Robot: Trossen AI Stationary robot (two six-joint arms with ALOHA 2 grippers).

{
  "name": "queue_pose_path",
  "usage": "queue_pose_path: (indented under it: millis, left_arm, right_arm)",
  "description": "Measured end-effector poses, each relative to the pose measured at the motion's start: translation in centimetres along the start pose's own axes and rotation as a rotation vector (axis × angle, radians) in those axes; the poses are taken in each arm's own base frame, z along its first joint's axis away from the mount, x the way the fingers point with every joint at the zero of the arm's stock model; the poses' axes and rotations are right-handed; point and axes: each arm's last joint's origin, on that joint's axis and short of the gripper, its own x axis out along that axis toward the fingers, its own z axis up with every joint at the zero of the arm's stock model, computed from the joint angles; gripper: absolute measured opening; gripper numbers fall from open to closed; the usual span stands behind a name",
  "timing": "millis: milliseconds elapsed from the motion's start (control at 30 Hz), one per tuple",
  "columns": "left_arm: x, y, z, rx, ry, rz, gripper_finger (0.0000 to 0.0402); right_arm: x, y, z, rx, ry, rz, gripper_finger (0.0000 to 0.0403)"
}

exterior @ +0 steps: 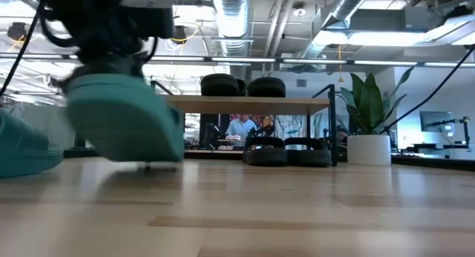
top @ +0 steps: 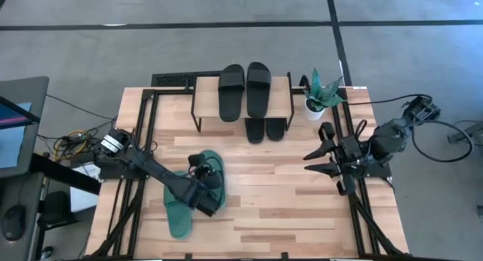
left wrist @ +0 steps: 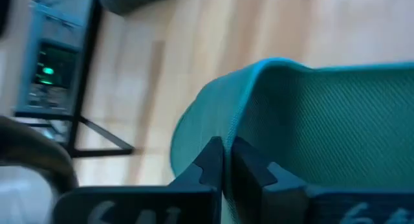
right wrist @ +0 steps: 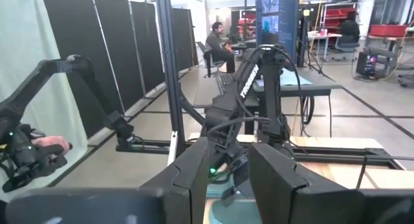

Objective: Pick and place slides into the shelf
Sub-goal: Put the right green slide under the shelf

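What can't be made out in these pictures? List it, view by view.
1. High view: the left tool and its arm cover where it grips one dark green rubber slide.
2. Low view: the other green slide is cut off by the left edge.
3. High view: two matte black slides on the table run under the light wood shelf top.
The right tool waits open.

Left hand (left wrist: 223, 160) fingers pinched on green slide (left wrist: 310, 120) edge, wooden tabletop (left wrist: 194, 49) beyond.
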Motion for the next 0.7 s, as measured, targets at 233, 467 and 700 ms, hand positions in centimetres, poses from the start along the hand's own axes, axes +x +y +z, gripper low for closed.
queue_pose_path:
  millis: [233,467,700]
  left_arm:
    - [2.6,1.6,2.3,0.024,-0.036,0.032,0.0001]
    - [5.3,3.5,5.4,0.051,-0.119,0.006,0.0001]
    - [8.0,6.0,6.6,0.104,-0.099,-0.01,0.0]
  right_arm:
    - [-0.1,0.2,0.0,-0.001,0.002,-0.027,0.0098]
    - [-0.1,0.1,-0.1,0.016,0.007,-0.027,0.0098]
    - [-0.1,0.1,-0.1,0.025,0.006,-0.027,0.0098]
